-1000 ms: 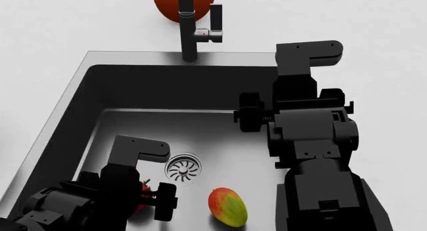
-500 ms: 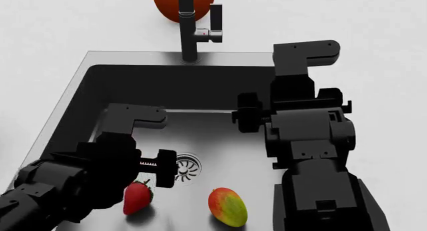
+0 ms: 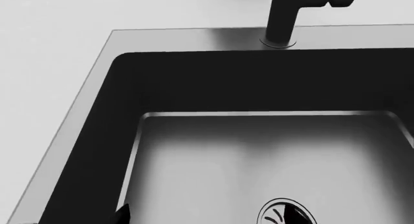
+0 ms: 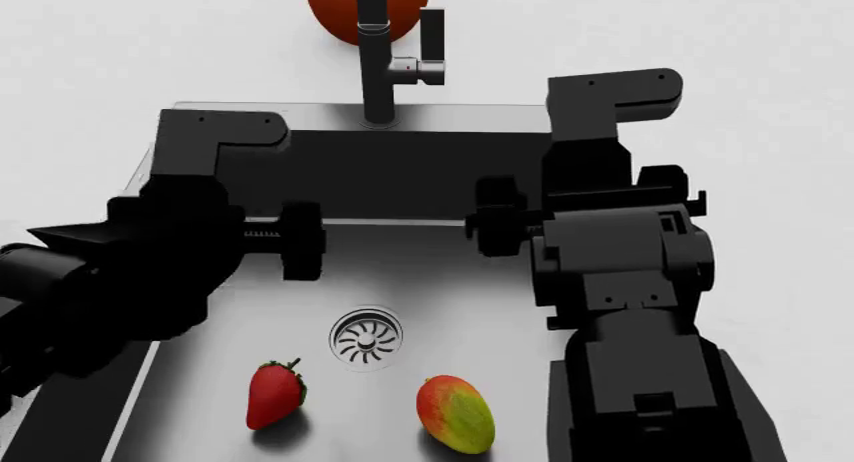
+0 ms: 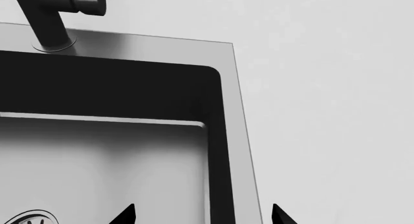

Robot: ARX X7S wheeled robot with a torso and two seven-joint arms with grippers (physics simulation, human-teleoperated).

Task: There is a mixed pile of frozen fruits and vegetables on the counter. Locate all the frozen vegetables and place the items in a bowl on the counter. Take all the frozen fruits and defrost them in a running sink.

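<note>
At the far left, the white bench [image 4: 94, 42] borders the steel sink [image 4: 400, 177]. The left arm [image 4: 160, 252] hangs over the basin's left side. Its wrist view shows two dark tips of the left fingers [image 3: 123, 215], well apart; nothing shows between them.

Right of that arm and nearer, the strawberry [image 4: 275, 394] lies on the basin floor, leaves toward the far side and point toward the near side. Just beyond it, to the right, is the round slotted drain [image 4: 366, 337]. Straight back from the drain, the dark faucet [image 4: 374, 72] rises from the far rim, with its lever [image 4: 430, 57] on the right side. A round orange thing [image 4: 334, 7] sits behind it. No water shows.

Right of the drain and near, the mango [image 4: 455, 414] lies apart from the strawberry, its long axis running from far-left to near-right. The right arm [image 4: 621, 272] stands over the basin's right edge. Two tips of the right fingers [image 5: 127, 214] show well apart in the wrist view, spread and empty.

Both fruits are in the sink, so the turn of the lever looks like what is left there. The lever lies on the far side of both arms, and since it faces right, the right arm seems the better placed.

Count: one strawberry, one mango, one drain, one faucet, two arms; no vegetables or bowl in view
</note>
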